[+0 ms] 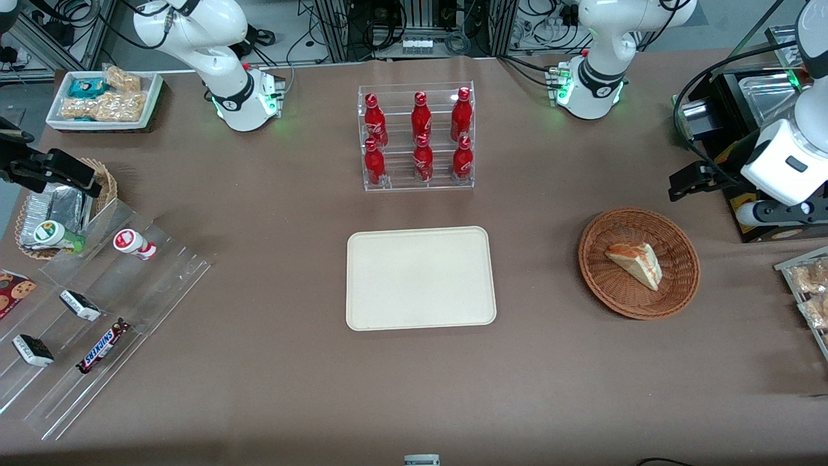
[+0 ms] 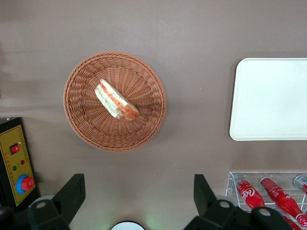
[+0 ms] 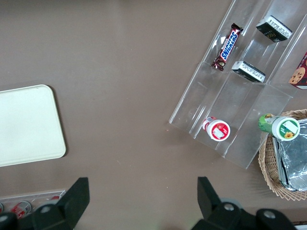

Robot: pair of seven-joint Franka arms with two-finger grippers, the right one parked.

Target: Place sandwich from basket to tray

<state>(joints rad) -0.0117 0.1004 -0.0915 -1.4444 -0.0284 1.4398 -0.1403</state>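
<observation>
The sandwich (image 1: 637, 262) (image 2: 116, 100), a pale bread wedge with orange-red and green filling, lies on its side in the round reddish-brown wicker basket (image 1: 598, 275) (image 2: 81, 127). The cream rectangular tray (image 1: 420, 278) (image 2: 268, 98) lies flat and bare in the middle of the table, apart from the basket. My gripper (image 1: 687, 184) (image 2: 138, 184) hangs well above the table, a little farther from the front camera than the basket and nearer the working arm's end. It is open with nothing between its black fingers (image 2: 72, 191).
A clear rack of red cola bottles (image 1: 417, 139) (image 2: 268, 191) stands farther back than the tray. A black control box (image 1: 750, 220) (image 2: 17, 163) sits beside the basket at the table's end. Packaged snacks (image 1: 808, 291) lie nearby. An acrylic snack rack (image 1: 97, 310) is at the parked arm's end.
</observation>
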